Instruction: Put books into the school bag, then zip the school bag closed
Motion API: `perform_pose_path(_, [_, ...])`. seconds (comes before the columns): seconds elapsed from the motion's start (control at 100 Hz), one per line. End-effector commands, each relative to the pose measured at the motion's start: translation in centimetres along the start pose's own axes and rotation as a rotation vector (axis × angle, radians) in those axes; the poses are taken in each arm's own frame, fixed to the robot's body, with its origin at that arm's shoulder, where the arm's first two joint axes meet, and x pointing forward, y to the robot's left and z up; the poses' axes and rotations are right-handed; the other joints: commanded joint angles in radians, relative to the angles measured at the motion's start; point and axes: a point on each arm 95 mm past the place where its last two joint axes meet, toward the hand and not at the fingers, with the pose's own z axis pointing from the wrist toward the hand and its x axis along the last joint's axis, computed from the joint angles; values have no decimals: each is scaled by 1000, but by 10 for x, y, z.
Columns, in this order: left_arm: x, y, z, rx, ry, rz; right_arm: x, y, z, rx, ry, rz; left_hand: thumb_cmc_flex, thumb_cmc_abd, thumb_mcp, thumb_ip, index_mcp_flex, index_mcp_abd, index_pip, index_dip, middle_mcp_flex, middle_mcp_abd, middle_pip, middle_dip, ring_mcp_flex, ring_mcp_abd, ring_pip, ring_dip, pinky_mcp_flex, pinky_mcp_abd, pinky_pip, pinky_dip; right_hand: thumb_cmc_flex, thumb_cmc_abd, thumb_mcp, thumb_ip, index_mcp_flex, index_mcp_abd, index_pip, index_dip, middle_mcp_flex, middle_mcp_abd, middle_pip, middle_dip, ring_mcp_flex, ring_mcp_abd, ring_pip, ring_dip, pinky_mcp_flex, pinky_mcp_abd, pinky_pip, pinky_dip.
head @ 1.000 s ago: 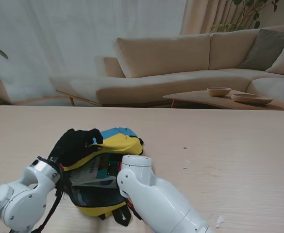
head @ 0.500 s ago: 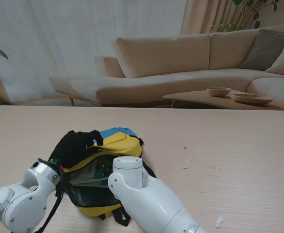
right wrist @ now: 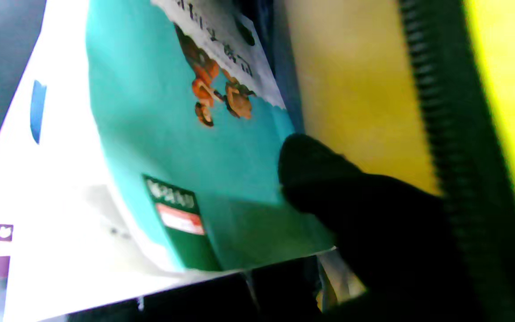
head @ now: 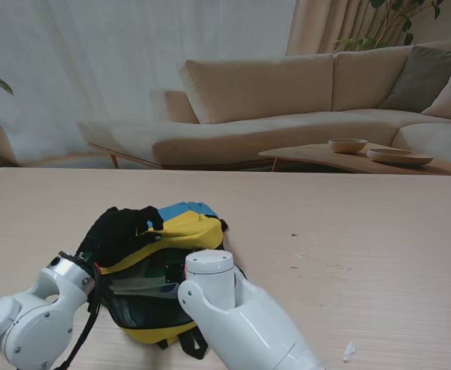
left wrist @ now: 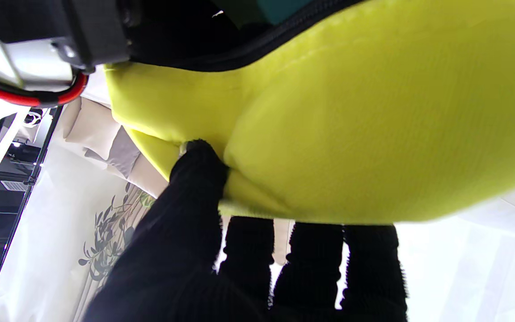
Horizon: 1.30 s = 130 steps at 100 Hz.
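Observation:
The yellow school bag (head: 186,227) lies on the table in front of me, its mouth open toward me. My left hand (head: 121,231), in a black glove, is shut on the bag's upper flap (left wrist: 373,112) and holds it raised, thumb (left wrist: 197,179) pinching the yellow cloth. My right forearm (head: 210,285) reaches into the opening and hides that hand in the stand view. Inside, the right hand (right wrist: 373,214) is opening at a teal-covered book (right wrist: 186,147), thumb on its cover, beside the yellow lining (right wrist: 356,89) and black zipper (right wrist: 445,134). A strip of the book (head: 144,284) shows in the opening.
A black strap (head: 82,331) trails from the bag toward me on the left. Small white scraps (head: 348,348) lie on the table to the right. Beyond the table stand a beige sofa (head: 287,100) and a low table with bowls (head: 348,145).
My right forearm has pushed farther into the bag's mouth and the book has sunk deeper, with less of its cover showing. The left hand has kept its hold on the flap.

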Motion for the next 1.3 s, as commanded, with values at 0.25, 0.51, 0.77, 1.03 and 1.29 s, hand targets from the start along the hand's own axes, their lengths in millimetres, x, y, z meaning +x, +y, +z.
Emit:
perform_pose_path(0.25, [0,-4,5,0,0,-5,5,19,-14,53,22,3,85,91,-1,35,-13,-24,91,57,-2,-16,35,-1,-3,23,11,20,-16,25,34,16,-84,25,-38,48,-142,8,-66,-93,-151,9,-60,-41,-117,8,-65,-39,-104,43,-76,-16])
perform_pose_path(0.51, [-2,-3,9,-6,-7,-5,6,32,-23,124,43,-2,85,92,0,36,-13,-23,91,58,-1,-17,36,-1,-3,24,10,21,-16,23,34,15,-101,53,-90,55,-314,-8,-103,-180,-300,-50,-176,-109,-280,-89,-266,-146,-304,-140,-324,-149])
perform_pose_path(0.77, [-3,-3,10,-6,-6,-1,5,30,-27,124,62,-65,85,92,-1,35,-13,-24,91,58,-1,-18,36,-1,-2,22,10,20,-14,23,35,15,141,168,-115,52,-240,-7,-38,-186,-251,-47,-62,-53,-151,-59,-232,-132,-218,-136,-190,-96])
perform_pose_path(1.03, [-3,-3,9,-3,-6,-2,5,22,-21,52,37,-80,85,91,-2,35,-13,-24,91,58,1,-19,36,-2,-2,22,9,20,-15,23,35,15,279,137,-4,-80,145,-40,210,7,174,31,209,17,160,59,455,189,229,-72,226,103])
perform_pose_path(1.29, [-3,-2,6,0,-6,0,4,10,-11,-9,24,-72,85,90,-3,36,-11,-24,91,58,1,-19,36,-2,0,21,10,21,-13,24,35,15,321,40,99,-132,394,-88,273,-11,458,23,140,-12,435,82,427,113,488,-35,239,-37])
